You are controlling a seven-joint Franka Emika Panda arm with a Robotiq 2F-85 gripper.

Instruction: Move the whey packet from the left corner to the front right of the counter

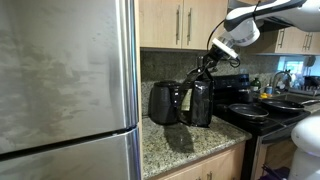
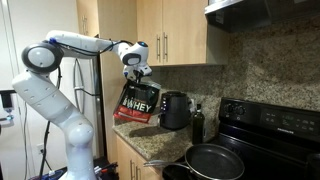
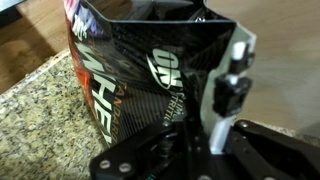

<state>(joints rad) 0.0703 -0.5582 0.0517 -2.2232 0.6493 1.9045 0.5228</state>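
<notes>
Clamped whey packet (image 2: 138, 101) at its top edge, with the fingers of the gripper (image 2: 136, 74) narrowed onto it. Hung directly below the fingers, long axis tilted off vertical, centre-left of frame, apparently clear of the counter (image 2: 150, 148), left of the black appliance (image 2: 175, 110).

Black-and-red whey packet (image 2: 137, 101), speckled beige-brown counter (image 1: 190, 140)
</notes>
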